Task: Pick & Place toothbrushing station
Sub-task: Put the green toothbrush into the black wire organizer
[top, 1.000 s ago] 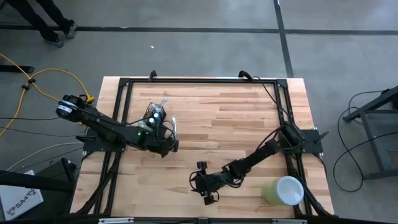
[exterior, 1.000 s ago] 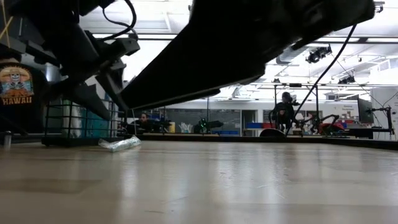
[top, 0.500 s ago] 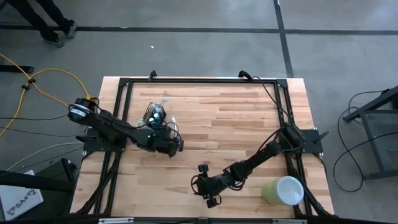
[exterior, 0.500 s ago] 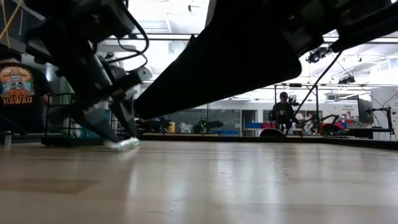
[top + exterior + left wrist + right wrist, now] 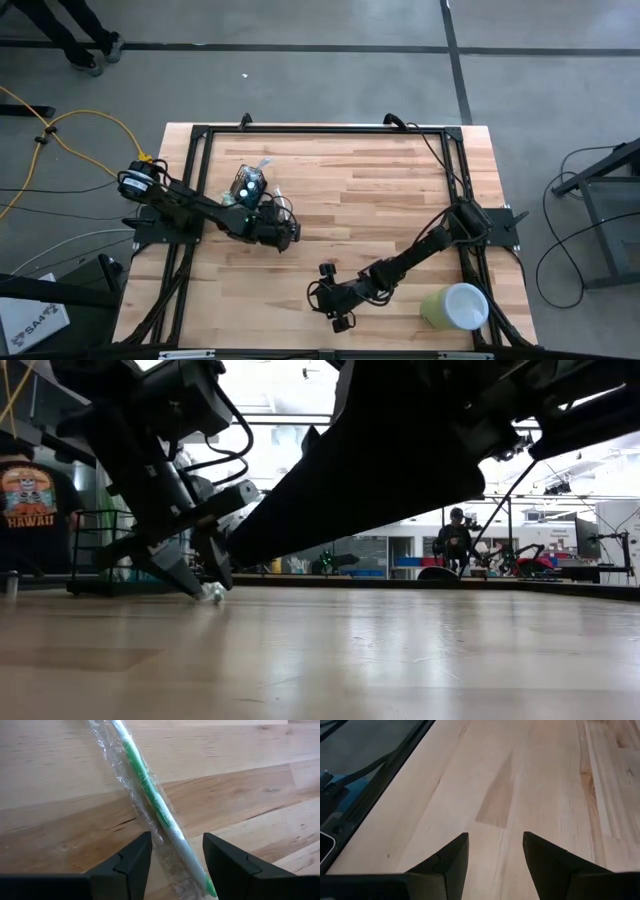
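Note:
The black wire-mesh holder (image 5: 248, 185) stands on its base on the table's left half, with small items inside. A green and white toothbrush in a clear wrapper (image 5: 150, 790) lies flat on the wood just right of the holder (image 5: 281, 203). My left gripper (image 5: 176, 845) is open and low over the toothbrush's near end, with one finger on each side of it; I see no touch. It also shows in the high view (image 5: 284, 228) and the low view (image 5: 205, 575). My right gripper (image 5: 495, 840) is open and empty over bare wood near the table's near edge (image 5: 322, 296).
A pale green cup with a white inside (image 5: 455, 305) stands at the table's near right corner. A black frame (image 5: 320, 128) runs around the tabletop. Bare wood lies between the arms and across the far right. People stand in the room beyond the table.
My left gripper has gone toward the table's right edge and down, and now stands open astride the near end of the wrapped toothbrush. The toothbrush has stayed flat on the table.

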